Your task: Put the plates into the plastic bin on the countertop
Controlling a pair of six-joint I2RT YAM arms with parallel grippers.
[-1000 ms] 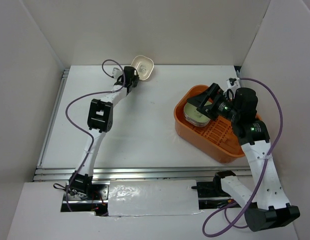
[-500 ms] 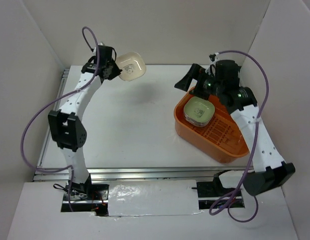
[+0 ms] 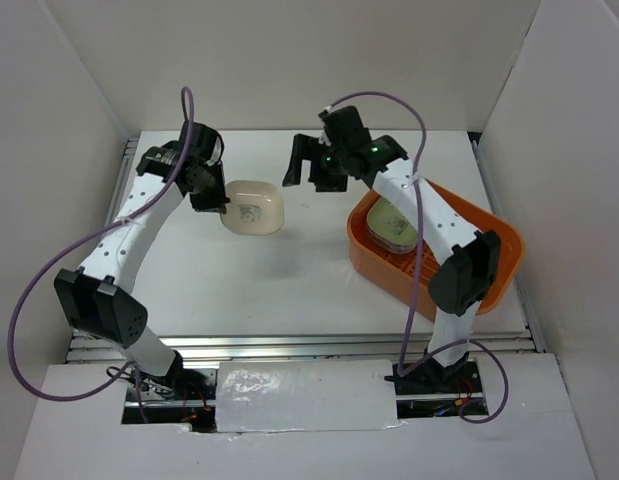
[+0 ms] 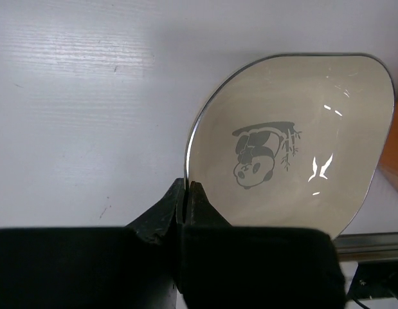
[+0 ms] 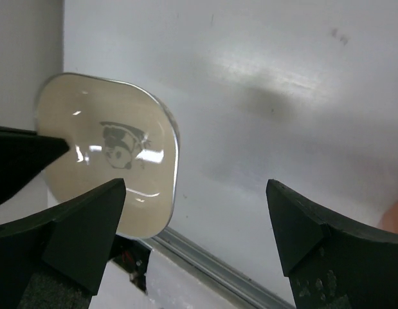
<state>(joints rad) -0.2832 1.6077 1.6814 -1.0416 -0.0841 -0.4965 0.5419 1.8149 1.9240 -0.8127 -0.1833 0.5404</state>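
Observation:
My left gripper (image 3: 221,207) is shut on the rim of a cream plate (image 3: 253,207) with a panda print and holds it above the white countertop (image 3: 269,280). The plate fills the left wrist view (image 4: 289,141), its edge pinched between my fingers (image 4: 186,193). It also shows in the right wrist view (image 5: 108,154). My right gripper (image 3: 307,165) is open and empty, above the countertop right of the plate. The orange plastic bin (image 3: 469,215) stands at the right with stacked plates (image 3: 394,226) inside, a pale green one on top.
White walls enclose the workspace on three sides. A metal rail (image 3: 289,345) runs along the countertop's front edge. The right arm's links reach over the bin.
My left gripper has carried the cream plate from the back edge forward and to the left. My right gripper has left the bin and swung left, open.

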